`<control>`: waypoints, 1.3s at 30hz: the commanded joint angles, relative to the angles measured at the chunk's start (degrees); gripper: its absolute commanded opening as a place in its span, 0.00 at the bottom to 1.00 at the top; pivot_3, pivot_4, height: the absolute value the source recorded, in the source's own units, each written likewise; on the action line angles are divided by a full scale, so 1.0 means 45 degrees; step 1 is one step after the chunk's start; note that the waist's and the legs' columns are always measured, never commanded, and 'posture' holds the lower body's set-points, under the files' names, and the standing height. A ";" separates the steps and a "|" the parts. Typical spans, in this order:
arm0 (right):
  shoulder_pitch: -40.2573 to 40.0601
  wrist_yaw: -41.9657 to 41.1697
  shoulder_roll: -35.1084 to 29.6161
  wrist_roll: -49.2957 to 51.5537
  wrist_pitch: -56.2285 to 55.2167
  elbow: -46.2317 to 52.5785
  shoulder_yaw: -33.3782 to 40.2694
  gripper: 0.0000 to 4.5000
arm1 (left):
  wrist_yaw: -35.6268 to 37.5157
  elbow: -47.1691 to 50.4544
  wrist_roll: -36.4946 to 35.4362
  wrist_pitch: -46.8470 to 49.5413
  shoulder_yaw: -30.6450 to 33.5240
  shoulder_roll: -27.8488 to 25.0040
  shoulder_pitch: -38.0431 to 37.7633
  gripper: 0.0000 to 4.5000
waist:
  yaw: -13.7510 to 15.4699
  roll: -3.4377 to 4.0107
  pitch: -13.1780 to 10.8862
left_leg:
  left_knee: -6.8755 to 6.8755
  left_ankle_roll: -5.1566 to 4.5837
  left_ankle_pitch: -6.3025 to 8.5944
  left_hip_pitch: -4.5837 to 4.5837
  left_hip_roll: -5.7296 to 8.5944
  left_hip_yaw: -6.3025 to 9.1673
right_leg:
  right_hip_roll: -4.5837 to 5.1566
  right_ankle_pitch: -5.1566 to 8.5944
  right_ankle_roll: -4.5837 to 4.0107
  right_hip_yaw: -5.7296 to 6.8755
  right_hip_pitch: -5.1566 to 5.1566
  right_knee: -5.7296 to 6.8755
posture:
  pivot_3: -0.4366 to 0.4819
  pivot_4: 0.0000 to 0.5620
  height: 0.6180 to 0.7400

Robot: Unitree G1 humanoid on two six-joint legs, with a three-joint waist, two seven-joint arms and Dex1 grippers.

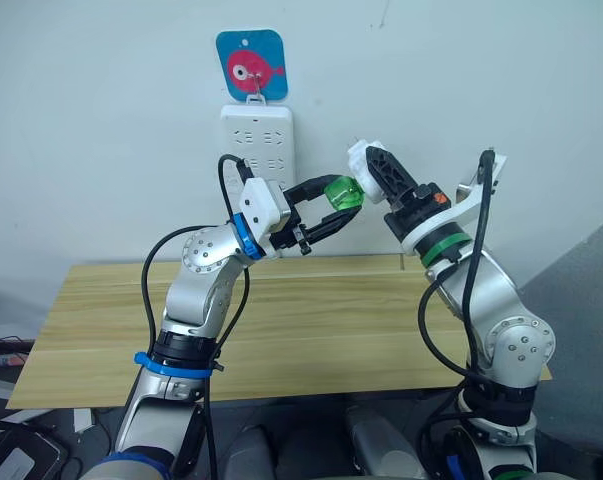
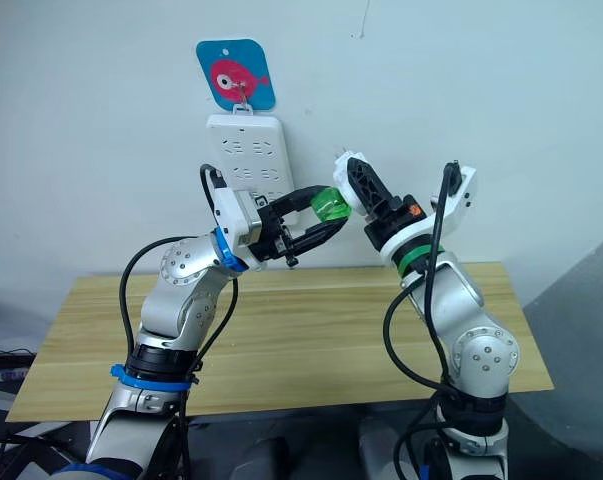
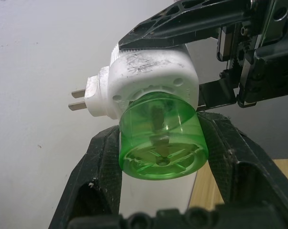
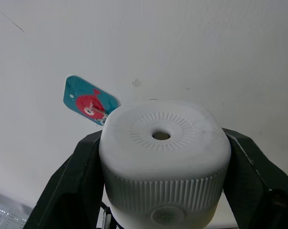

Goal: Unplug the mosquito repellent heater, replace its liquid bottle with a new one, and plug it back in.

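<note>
Green bottle (image 1: 342, 192) sits clamped in the left gripper (image 1: 333, 207) above the wooden table (image 1: 311, 330), in front of the wall power strip (image 1: 257, 140). From the left wrist, it is still joined to the mosquito repellent heater (image 3: 151, 76), prongs bare. From the right wrist, the right gripper (image 4: 165, 186) squeezes the heater's sides.

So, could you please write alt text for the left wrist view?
The left gripper clamps a green liquid bottle fitted in the white mosquito repellent heater, which the right gripper holds, its plug prongs bare before a white wall.
</note>
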State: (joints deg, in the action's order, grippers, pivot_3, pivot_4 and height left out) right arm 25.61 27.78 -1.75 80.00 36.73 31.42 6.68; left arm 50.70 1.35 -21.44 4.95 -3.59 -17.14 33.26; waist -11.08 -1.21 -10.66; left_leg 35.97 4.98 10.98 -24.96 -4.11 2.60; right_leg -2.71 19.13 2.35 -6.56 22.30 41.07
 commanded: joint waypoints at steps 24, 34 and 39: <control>-0.1447 -0.9241 -1.0924 0.6415 0.6898 -0.3274 -0.0232 1.00 | 0.4920 0.1722 0.0001 -0.2477 -0.0898 -0.3240 -0.2538 0.50 | 0.0376 -0.0001 -0.0084 | 0.0007 -0.0005 0.0002 0.0018 0.0003 -0.0069 | 0.0002 0.0006 0.0004 -0.0072 -0.0005 -0.0032 | 0.31 0.33 0.71; -0.0842 -0.8598 -1.0225 0.6550 0.6371 -0.3071 -0.1508 1.00 | 0.4975 0.1732 0.0218 -0.2981 -0.1239 -0.3114 -0.2526 0.50 | 0.0652 -0.0015 -0.0199 | 0.0005 -0.0005 0.0003 0.0016 0.0000 -0.0078 | 0.0003 0.0006 0.0006 -0.0078 -0.0002 -0.0044 | 0.31 0.34 0.71; -0.0343 -0.8297 -0.9748 0.6867 0.6190 -0.3129 -0.2066 1.00 | 0.4919 0.1803 0.0319 -0.3040 -0.1376 -0.3085 -0.2452 0.50 | 0.0692 -0.0023 -0.0233 | 0.0004 -0.0005 0.0003 0.0015 -0.0001 -0.0077 | 0.0003 0.0006 0.0006 -0.0075 -0.0002 -0.0044 | 0.32 0.34 0.71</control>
State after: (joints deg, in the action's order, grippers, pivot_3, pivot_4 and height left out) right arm 22.26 -9.53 -46.58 108.20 65.56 15.98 -2.50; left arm 73.15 7.44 -20.19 -8.01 -9.18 -31.21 21.68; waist -7.97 -1.31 -11.70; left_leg 35.98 4.95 10.99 -24.89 -4.11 2.25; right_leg -2.70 19.16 2.38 -6.89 22.30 40.87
